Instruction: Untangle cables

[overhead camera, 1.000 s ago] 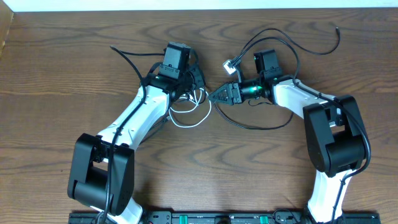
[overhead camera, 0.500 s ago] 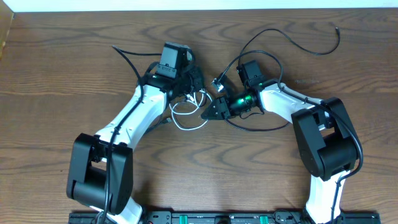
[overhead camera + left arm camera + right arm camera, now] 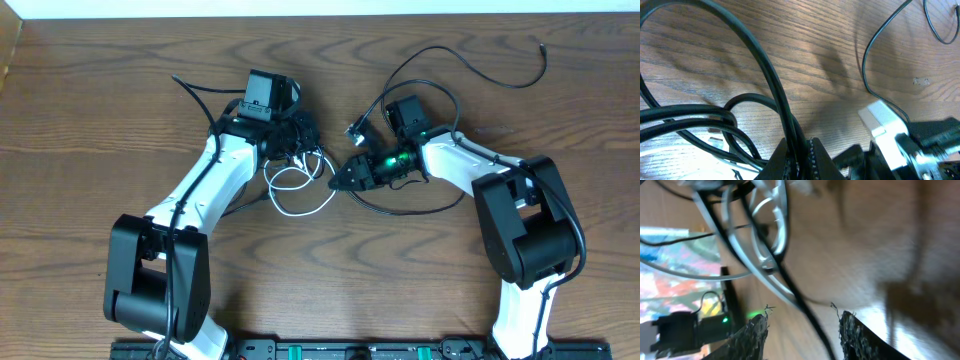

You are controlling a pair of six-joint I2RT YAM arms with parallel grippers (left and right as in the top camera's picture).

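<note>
The black cord (image 3: 470, 68) runs from its free end at the back right, past a pale plug (image 3: 355, 128), into a tangle with the white cord (image 3: 300, 188), which lies in loops at the table's middle. My left gripper (image 3: 304, 135) sits over the tangle. Its jaws (image 3: 799, 150) are shut on the black cord (image 3: 771, 80), which arches up and away. My right gripper (image 3: 336, 183) points left at the white loops and stands open (image 3: 802, 322). A black strand (image 3: 807, 311) passes between its fingers (image 3: 754, 336) without being pinched. White loops (image 3: 776, 227) lie just beyond.
The table (image 3: 90, 110) is dark wood. The right arm's own body (image 3: 935, 145) shows close by in the left wrist view. Thicker arm wires trail behind the left arm (image 3: 195, 90). A light strip borders the table's far edge (image 3: 320, 8).
The right gripper swung down and toward the front from beside the plug to the edge of the white loops. The left gripper shifted slightly left and toward the front, holding the black cord.
</note>
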